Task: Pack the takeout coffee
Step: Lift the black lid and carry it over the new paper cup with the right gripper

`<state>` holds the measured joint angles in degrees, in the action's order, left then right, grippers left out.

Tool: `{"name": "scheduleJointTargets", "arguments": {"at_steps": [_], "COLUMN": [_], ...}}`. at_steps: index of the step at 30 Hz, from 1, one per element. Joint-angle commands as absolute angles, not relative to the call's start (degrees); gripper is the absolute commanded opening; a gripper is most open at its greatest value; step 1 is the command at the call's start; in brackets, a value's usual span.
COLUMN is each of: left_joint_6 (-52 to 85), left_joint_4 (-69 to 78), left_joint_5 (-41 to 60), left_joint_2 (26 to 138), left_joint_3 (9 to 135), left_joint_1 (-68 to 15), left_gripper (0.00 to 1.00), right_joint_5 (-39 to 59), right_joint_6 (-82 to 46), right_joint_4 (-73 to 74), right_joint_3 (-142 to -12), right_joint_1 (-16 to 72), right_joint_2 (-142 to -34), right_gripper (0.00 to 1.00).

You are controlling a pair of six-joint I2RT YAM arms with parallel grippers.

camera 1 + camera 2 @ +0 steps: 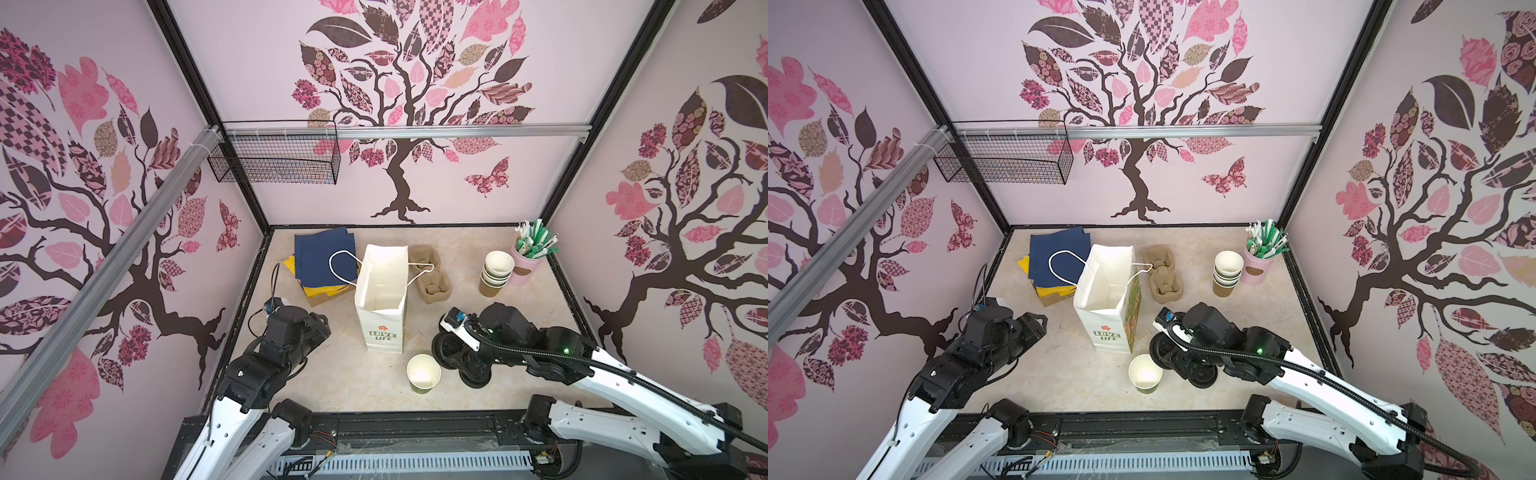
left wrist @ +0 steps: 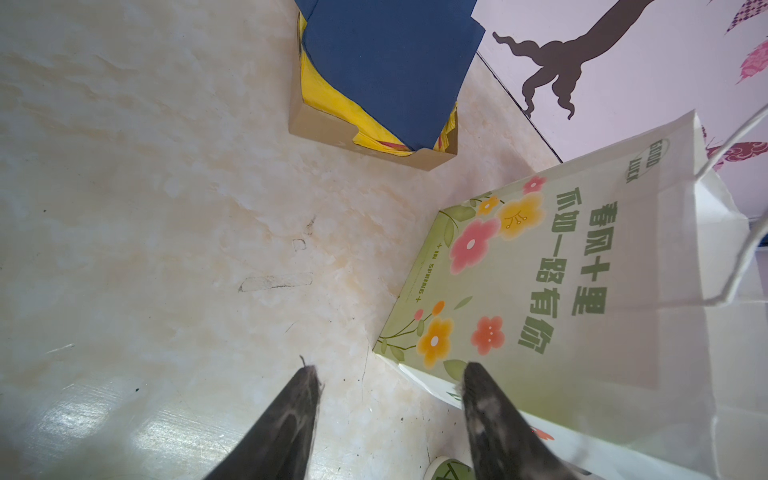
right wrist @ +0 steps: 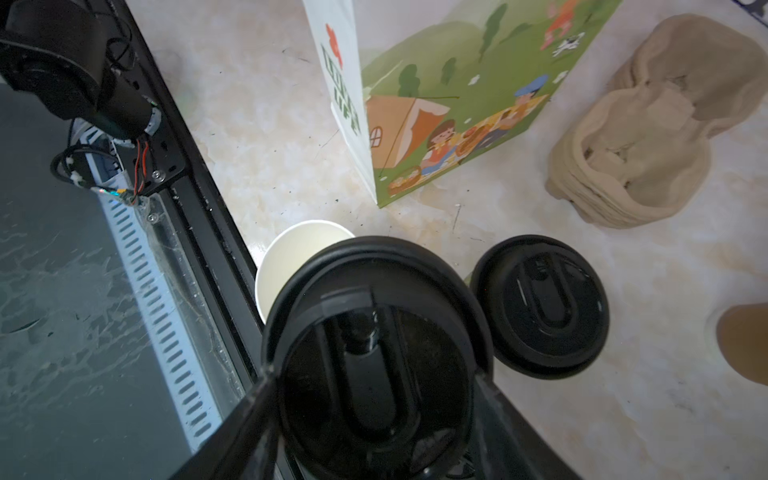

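Note:
A white paper bag (image 1: 380,328) (image 1: 1106,328) stands open mid-table. In front of it stands one olive-green takeout coffee cup (image 1: 423,373) (image 1: 1145,372) (image 3: 291,266), lidless, its white inside showing. My right gripper (image 3: 374,374) (image 1: 451,353) hovers just right of that cup, shut on a round black sip lid (image 3: 374,291) by its rim. Whether anything hangs under the lid is hidden. Another black lid (image 3: 540,307) (image 1: 473,376) lies beside it. My left gripper (image 2: 390,370) (image 1: 322,326) is open and empty, well above the table beside the bag's flowered side (image 2: 540,291).
A box of blue and yellow napkins (image 1: 324,257) sits back left. A stack of pulp cup carriers (image 1: 430,278) lies right of the bag. Nested lidless cups (image 1: 494,274) and a pink straw holder (image 1: 528,262) stand back right. A wire basket (image 1: 278,158) hangs on the wall.

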<state>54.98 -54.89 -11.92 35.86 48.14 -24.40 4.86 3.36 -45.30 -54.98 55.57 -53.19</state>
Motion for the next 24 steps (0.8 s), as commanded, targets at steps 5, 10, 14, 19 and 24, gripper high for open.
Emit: {"name": "scheduleJointTargets", "arguments": {"at_steps": [5,10,14,19,24], "left_joint_6": [54.5,54.5,54.0,53.2,53.1], "left_joint_4": [-54.7,-54.6,-54.6,-55.3,-55.5], "left_joint_5": [-13.9,-14.4,-14.4,-14.9,-15.2], "left_joint_2": [35.0,35.0,35.4,35.8,35.7], "left_joint_3": [46.9,46.8,46.7,47.0,46.9], "left_joint_1": [-24.3,-24.2,-24.2,-24.2,-24.3], "left_gripper": [0.59,0.59,0.59,0.59,0.59], "right_joint_5": [6.7,7.5,7.9,8.3,9.0], "right_joint_6": [9.4,12.6,16.2,17.9,17.5], "right_joint_4": [-42.3,-42.0,-42.4,-43.4,-43.4], "right_joint_3": [-56.7,-57.3,-55.5,-56.1,-57.1], "right_joint_1": [59.4,59.4,59.5,60.0,61.0], "right_joint_2": [-59.1,-60.6,-60.9,-64.0,-65.9], "right_gripper": [0.67,0.67,0.68,0.68,0.70]}}
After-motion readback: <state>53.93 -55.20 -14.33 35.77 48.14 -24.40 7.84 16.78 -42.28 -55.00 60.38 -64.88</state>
